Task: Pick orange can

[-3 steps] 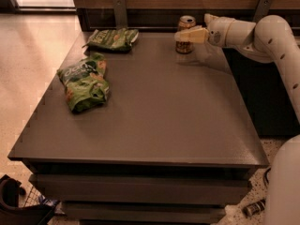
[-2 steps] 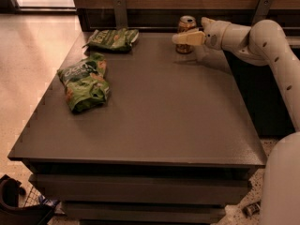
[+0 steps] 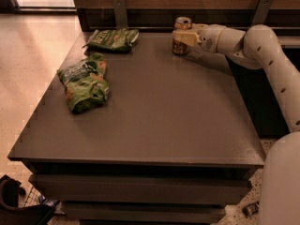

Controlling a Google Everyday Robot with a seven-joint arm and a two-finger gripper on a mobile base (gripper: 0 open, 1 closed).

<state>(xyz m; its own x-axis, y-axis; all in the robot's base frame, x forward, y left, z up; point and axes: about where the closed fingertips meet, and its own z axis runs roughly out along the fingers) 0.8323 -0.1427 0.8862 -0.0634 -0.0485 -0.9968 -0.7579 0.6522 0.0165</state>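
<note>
Occlusion first: the gripper [image 3: 182, 36] sits across the middle of the orange can [image 3: 183, 22], so only the can's silver top and a strip of its lower body show. The can's far side is hidden. Can't tell whether the gripper is clamped on the can or just loose around it. The arm [image 3: 262, 46] comes in from the right and runs off the right edge of view. A pale rounded robot part fills the bottom-right corner, also cut off.

Can stands at the far edge of the table [image 3: 164, 116], right of centre, just in front of the dark back panel. Gripper's pale front end crosses the can's front at mid-height, reaching in from the right. Touching or barely apart, can't tell.

Can is upright, long axis vertical, top rim facing up. Its markings are too dim to read.

Two green snack bags lie well apart from it: far bag [image 3: 112, 39] near the table's far-left corner, near bag [image 3: 85, 82] on the left side.
</note>
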